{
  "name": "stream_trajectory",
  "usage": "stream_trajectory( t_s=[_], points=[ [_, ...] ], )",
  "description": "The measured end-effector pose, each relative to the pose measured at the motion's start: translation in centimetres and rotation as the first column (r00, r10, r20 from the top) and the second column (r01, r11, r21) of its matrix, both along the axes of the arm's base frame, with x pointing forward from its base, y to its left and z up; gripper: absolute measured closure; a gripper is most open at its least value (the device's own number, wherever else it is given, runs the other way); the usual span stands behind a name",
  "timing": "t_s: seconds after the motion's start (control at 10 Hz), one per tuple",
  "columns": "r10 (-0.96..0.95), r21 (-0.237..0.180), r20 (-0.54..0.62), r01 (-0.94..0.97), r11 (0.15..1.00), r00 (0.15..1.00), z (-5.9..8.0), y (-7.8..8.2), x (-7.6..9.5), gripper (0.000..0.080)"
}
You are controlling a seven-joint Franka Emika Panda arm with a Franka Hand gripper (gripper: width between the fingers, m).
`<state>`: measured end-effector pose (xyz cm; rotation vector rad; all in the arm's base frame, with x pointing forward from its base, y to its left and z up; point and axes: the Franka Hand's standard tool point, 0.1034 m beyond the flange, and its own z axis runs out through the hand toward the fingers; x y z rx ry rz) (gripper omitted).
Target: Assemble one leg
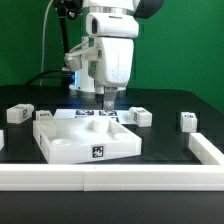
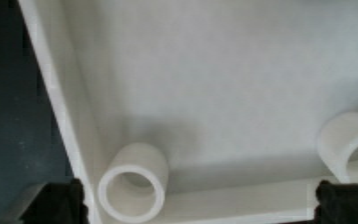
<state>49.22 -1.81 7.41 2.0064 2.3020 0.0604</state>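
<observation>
The large white square panel (image 1: 85, 138) lies flat mid-table with a tag on its front edge. In the wrist view its inner face (image 2: 211, 90) fills the frame, with two round corner sockets (image 2: 131, 190) (image 2: 350, 150). Small white legs with tags lie around it: one at the exterior view's far left (image 1: 18, 114), one by the panel's back left corner (image 1: 45, 117), two on the right (image 1: 140, 116) (image 1: 187, 121). My gripper (image 1: 108, 100) (image 2: 197, 205) hangs just above the panel's back edge, open wide and empty. Its dark fingertips (image 2: 51, 203) show at the frame's edge.
The marker board (image 1: 95, 115) lies just behind the panel, below the gripper. A raised white border (image 1: 110, 178) runs along the table's front and along the exterior view's right (image 1: 207, 148). A green wall stands behind the black table.
</observation>
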Motion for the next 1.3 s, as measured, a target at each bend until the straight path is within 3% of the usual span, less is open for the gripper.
stream_trajectory(
  t_s=[0.4, 0.5, 0.6, 0.7, 0.9, 1.0, 1.2, 1.3],
  points=[
    [0.006, -0.001, 0.002, -0.006, 1.0, 1.0, -0.2, -0.1, -0.2, 0.015],
    [0.071, -0.005, 0.047, -0.071, 0.997, 0.996, -1.1, -0.6, -2.0, 0.015],
    [0.078, -0.006, 0.016, -0.078, 0.997, 0.997, -2.3, -1.5, -5.2, 0.015],
    [0.074, -0.007, 0.003, -0.074, 0.997, 0.997, -2.8, -2.3, -6.2, 0.015],
    [0.049, -0.001, -0.008, -0.049, 0.999, 0.999, -3.9, -3.2, -7.0, 0.015],
    [0.036, 0.006, -0.027, -0.036, 0.999, 0.999, -5.1, -3.7, -7.7, 0.015],
    [0.02, 0.014, -0.051, -0.02, 1.0, 0.998, -6.6, -3.7, -8.1, 0.015],
    [0.011, 0.015, -0.054, -0.01, 1.0, 0.998, -6.8, -3.7, -8.2, 0.015]
  ],
)
